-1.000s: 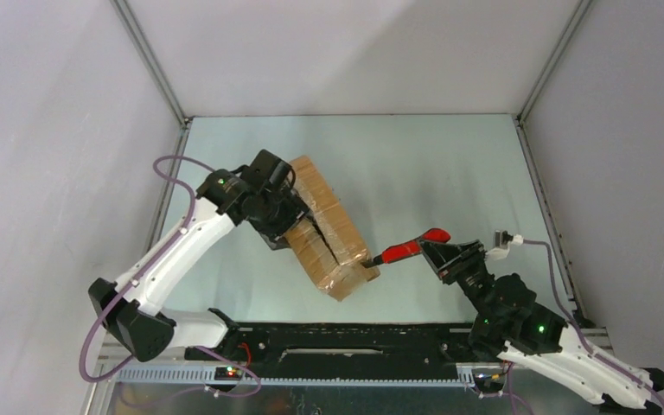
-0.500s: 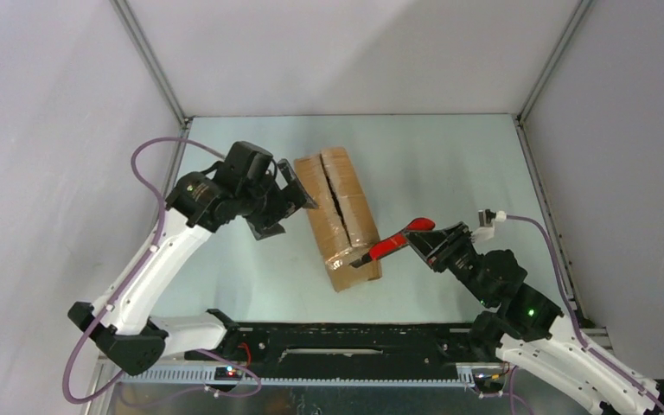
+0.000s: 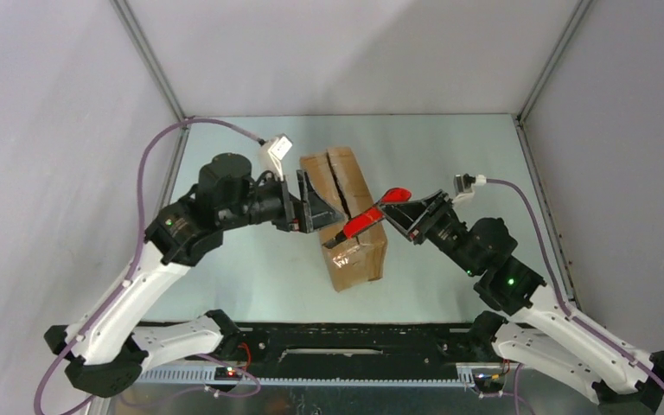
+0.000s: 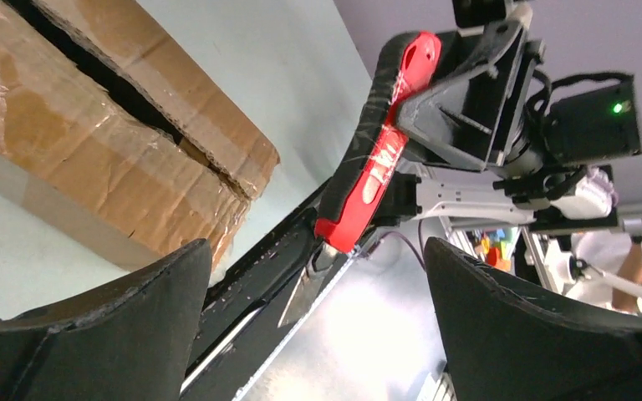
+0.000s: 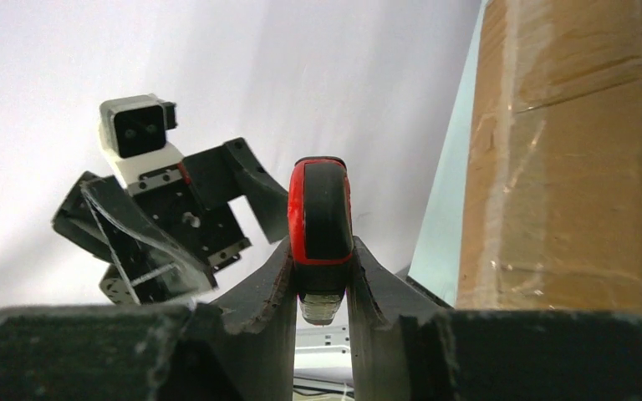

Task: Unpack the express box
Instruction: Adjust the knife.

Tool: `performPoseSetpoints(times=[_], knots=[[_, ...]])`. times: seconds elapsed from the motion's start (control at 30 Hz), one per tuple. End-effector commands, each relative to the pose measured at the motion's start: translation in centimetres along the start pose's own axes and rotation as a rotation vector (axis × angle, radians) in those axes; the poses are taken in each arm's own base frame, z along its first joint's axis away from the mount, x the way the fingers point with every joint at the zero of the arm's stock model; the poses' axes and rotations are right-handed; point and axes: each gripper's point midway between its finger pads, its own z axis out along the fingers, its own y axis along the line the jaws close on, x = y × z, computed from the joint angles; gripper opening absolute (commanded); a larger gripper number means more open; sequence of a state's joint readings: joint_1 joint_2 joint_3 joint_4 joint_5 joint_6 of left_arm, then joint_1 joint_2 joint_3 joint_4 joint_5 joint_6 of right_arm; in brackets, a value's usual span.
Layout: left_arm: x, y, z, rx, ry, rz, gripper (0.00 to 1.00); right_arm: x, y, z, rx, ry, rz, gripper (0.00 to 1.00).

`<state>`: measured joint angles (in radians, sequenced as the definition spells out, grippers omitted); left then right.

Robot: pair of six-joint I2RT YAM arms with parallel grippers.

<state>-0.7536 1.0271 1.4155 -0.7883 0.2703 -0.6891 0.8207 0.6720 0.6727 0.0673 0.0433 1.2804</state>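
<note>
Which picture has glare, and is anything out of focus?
Left wrist view: a washed-out bright patch below the red-handled knife; top view: even, soft light over the express box; right wrist view: the box's near surface looks soft.

Soft, even, bright light fills the top view, sharp throughout; the box [image 3: 346,216] throws only a faint shadow on the table [image 3: 450,156] just beside it. In the left wrist view the box is crisp, white glare burns below and right of it, and the background beyond is hazy. In the right wrist view the knife [image 5: 321,225] left of the box is sharp and the box's tape [image 5: 506,117] glints
</note>
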Motion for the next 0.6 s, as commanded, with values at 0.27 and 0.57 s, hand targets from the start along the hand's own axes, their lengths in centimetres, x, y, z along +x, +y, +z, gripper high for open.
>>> performPoseSetpoints(times=[0.27,0.57], knots=[[3.0,-3.4,2.9,0.334,0.096,0.057,0.92,0.2,6.5,1.2,-0.207,0.032,-0.014,0.0],[3.2,-4.3,3.1,0.405,0.11,0.01,0.05,1.4,5.9,1.4,-0.192,0.076,-0.051,0.0]])
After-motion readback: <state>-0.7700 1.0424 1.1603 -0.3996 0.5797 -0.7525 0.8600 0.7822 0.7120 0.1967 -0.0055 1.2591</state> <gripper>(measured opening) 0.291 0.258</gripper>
